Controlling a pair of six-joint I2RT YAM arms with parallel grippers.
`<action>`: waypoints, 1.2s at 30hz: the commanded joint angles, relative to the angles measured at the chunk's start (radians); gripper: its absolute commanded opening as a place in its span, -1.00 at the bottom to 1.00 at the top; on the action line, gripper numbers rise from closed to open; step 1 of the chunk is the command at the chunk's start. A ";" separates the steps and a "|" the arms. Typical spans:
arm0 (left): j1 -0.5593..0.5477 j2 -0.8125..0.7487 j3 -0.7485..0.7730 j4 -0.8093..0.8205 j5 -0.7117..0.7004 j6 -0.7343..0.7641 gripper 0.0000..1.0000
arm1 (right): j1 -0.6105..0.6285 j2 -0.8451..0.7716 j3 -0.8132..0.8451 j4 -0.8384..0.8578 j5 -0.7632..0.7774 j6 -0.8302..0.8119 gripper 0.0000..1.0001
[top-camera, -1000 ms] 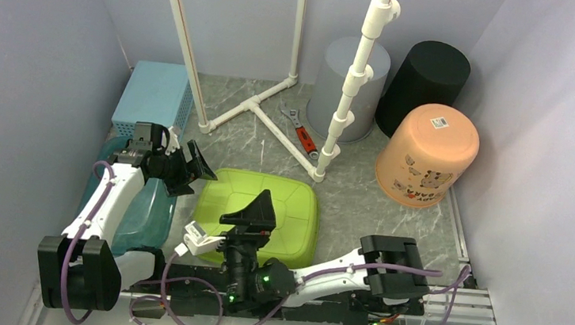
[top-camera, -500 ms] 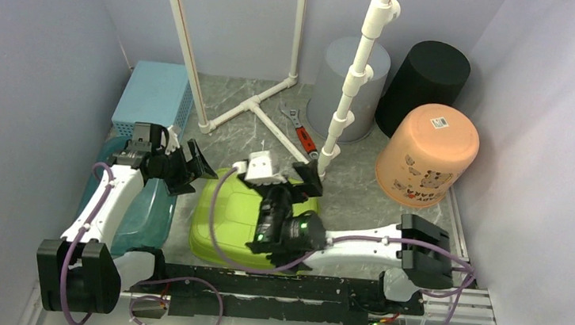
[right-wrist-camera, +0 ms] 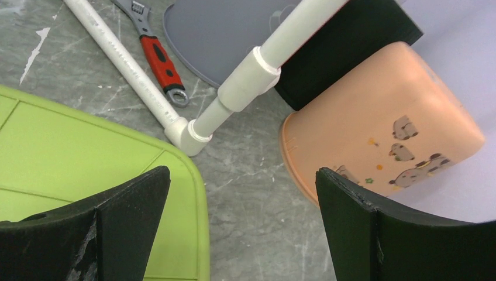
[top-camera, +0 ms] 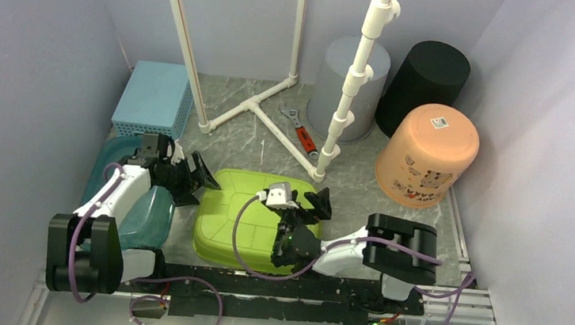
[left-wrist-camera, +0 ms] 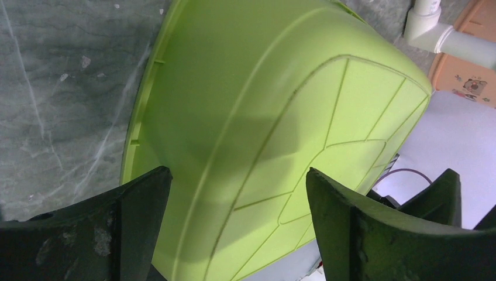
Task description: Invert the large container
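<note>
The large container (top-camera: 239,214), lime green, lies near the middle of the worktop's (top-camera: 360,205) near edge with its ribbed base facing up and its rim down on the marble. The left gripper (top-camera: 195,176) sits just beside the container's far-left corner, jaws spread wide and released, gripping nothing; whether a finger touches the rim cannot be told. The right gripper (top-camera: 304,200) hangs over the container's far-right part, likewise spread wide and empty, looking out past that corner.

On the left the container lies close against a teal basin (top-camera: 148,213), with a blue basket (top-camera: 151,98) behind it in the far-left corner. The foot of a white pipe frame (top-camera: 261,112) stands just beside the container's far-right corner, and a red-handled wrench (top-camera: 303,136) lies beyond it. An orange bucket (top-camera: 428,156), a grey bin (top-camera: 340,80) and a black bin (top-camera: 428,76) crowd the far-right corner. Bare marble shows between the container's right edge and the orange bucket.
</note>
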 commanded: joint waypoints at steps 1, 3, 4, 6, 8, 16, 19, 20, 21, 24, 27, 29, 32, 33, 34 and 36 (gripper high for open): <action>0.001 0.007 0.000 0.047 0.008 -0.016 0.79 | -0.006 -0.044 -0.072 0.185 0.181 0.197 0.98; 0.001 0.005 0.003 0.040 -0.007 -0.011 0.79 | -0.018 -0.050 -0.109 0.185 0.183 0.228 0.98; 0.001 0.003 0.006 0.036 -0.013 -0.008 0.79 | -0.019 -0.047 -0.121 0.183 0.183 0.233 0.99; 0.001 -0.006 0.017 0.017 -0.026 -0.004 0.78 | -0.019 -0.033 -0.127 0.183 0.183 0.236 0.98; 0.001 -0.032 0.034 0.003 -0.039 0.004 0.76 | -0.023 0.011 -0.114 0.186 0.181 0.215 0.98; -0.082 -0.150 0.179 -0.128 -0.031 0.174 0.74 | -0.048 -0.133 -0.037 0.185 0.182 0.044 0.98; -0.254 -0.186 0.179 -0.135 -0.114 0.135 0.74 | -0.045 -0.338 -0.086 0.185 0.182 0.079 0.98; -0.325 -0.193 0.175 -0.127 -0.159 0.111 0.74 | -0.040 -0.407 -0.098 0.184 0.180 0.086 0.97; -0.382 -0.196 0.174 -0.126 -0.197 0.083 0.74 | -0.034 -0.473 -0.107 0.184 0.180 0.084 0.97; -0.501 -0.203 0.172 -0.133 -0.296 0.014 0.72 | -0.014 -0.607 -0.110 0.182 0.180 0.050 0.98; -0.630 -0.206 0.168 -0.094 -0.366 -0.041 0.70 | 0.009 -0.679 -0.116 0.181 0.181 0.032 0.99; -0.751 -0.178 0.193 -0.076 -0.454 -0.068 0.70 | 0.029 -0.712 -0.119 0.181 0.180 0.029 0.99; -0.933 -0.092 0.244 -0.055 -0.608 -0.096 0.73 | 0.073 -0.735 -0.094 0.186 0.180 -0.017 0.99; -0.974 -0.067 0.257 -0.037 -0.644 -0.101 0.73 | 0.083 -0.745 -0.089 0.187 0.180 -0.026 0.99; -1.015 -0.046 0.265 -0.018 -0.673 -0.105 0.73 | 0.098 -0.758 -0.087 0.189 0.179 -0.028 0.99; -1.077 0.000 0.279 0.021 -0.719 -0.105 0.73 | 0.115 -0.788 -0.088 0.191 0.177 -0.030 0.99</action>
